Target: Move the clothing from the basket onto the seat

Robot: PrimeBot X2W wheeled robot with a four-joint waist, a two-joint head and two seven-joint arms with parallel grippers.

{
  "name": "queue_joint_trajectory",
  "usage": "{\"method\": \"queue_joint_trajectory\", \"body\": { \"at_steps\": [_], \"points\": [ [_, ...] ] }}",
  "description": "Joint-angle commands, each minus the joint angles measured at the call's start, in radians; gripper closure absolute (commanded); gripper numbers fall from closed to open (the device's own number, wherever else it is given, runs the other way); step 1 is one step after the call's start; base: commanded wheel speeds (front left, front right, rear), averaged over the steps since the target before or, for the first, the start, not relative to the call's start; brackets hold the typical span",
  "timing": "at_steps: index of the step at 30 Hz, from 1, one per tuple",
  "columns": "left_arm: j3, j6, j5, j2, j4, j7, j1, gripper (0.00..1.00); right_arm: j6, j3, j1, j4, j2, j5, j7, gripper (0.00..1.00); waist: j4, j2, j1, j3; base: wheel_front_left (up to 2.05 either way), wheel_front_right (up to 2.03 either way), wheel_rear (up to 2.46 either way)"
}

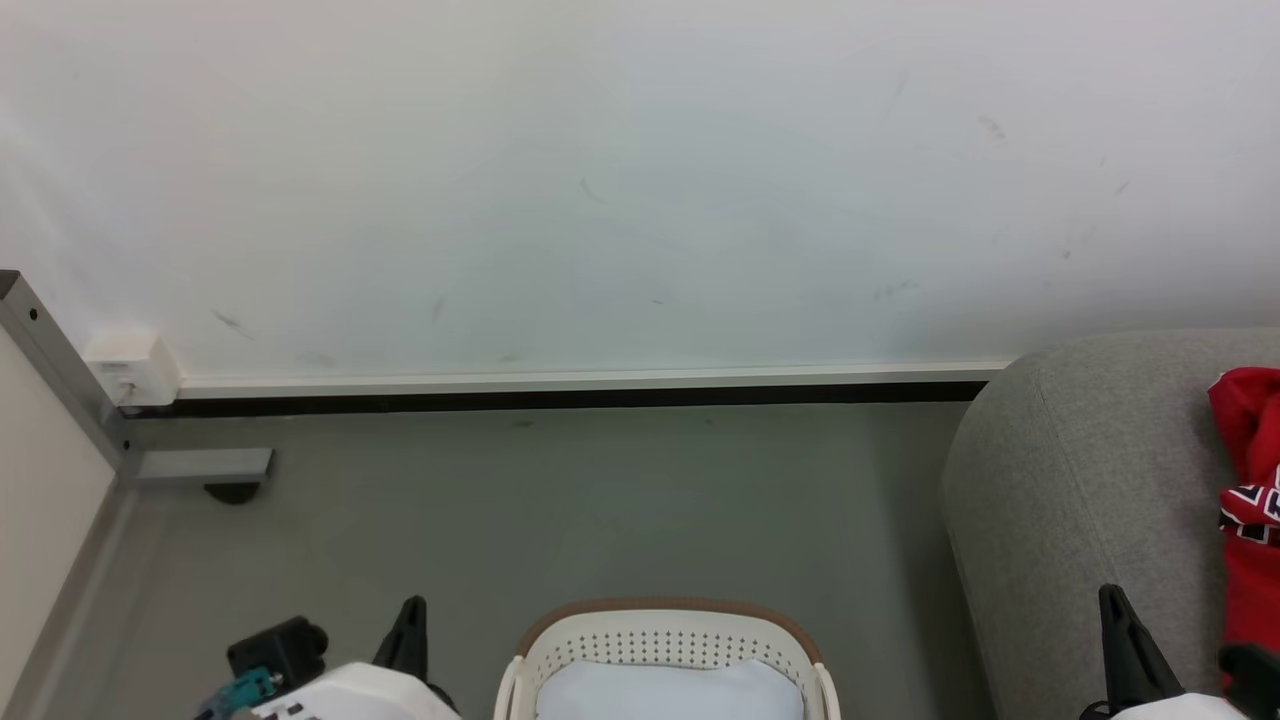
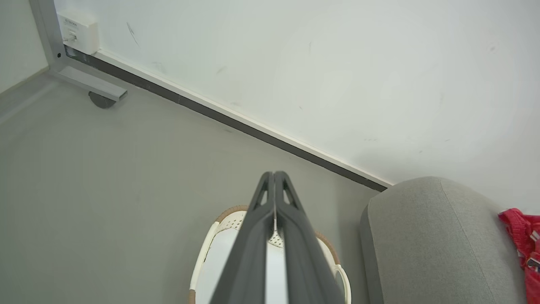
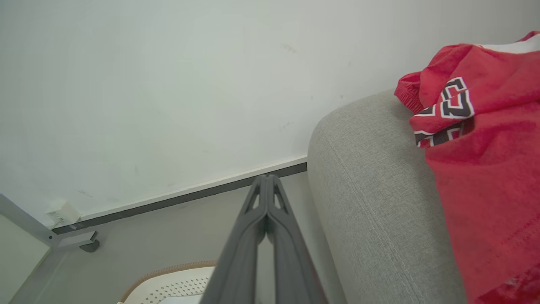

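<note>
The cream basket [image 1: 665,625] with its brown rim sits at the bottom centre, and a pale blue-white surface shows inside it. The grey seat [image 1: 1080,480] stands to its right, with red clothing [image 1: 1250,520] bearing a navy-white-red patch lying on it. My left gripper [image 1: 408,628] is left of the basket; in the left wrist view it is shut [image 2: 274,175] and empty above the basket [image 2: 211,236]. My right gripper [image 1: 1122,625] hangs over the seat's front; in the right wrist view it is shut [image 3: 265,179] and empty, with the clothing [image 3: 485,160] on the seat [image 3: 371,198] to its right.
A white wall with a dark baseboard [image 1: 580,400] runs behind. At the left stand a grey metal frame leg with a foot [image 1: 200,467] and a white wall box [image 1: 130,370]. Grey floor [image 1: 600,500] lies between the wall, the basket and the seat.
</note>
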Motion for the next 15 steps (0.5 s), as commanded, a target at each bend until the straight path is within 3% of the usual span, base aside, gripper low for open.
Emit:
{"method": "queue_joint_trajectory", "body": {
  "at_steps": [1,15],
  "points": [
    [0.034,-0.017,-0.042,-0.002,-0.016,0.012,-0.01,1.0,0.0,-0.009,-0.014,-0.026,-0.004,0.058,0.012,1.0,0.0,0.0,0.0,0.001,0.0,0.0,0.0],
    [0.132,-0.089,-0.176,-0.039,-0.024,0.062,0.001,1.0,-0.001,-0.025,-0.012,-0.062,0.005,0.263,0.062,1.0,0.001,0.0,0.0,0.006,0.0,0.0,0.0]
  ]
}}
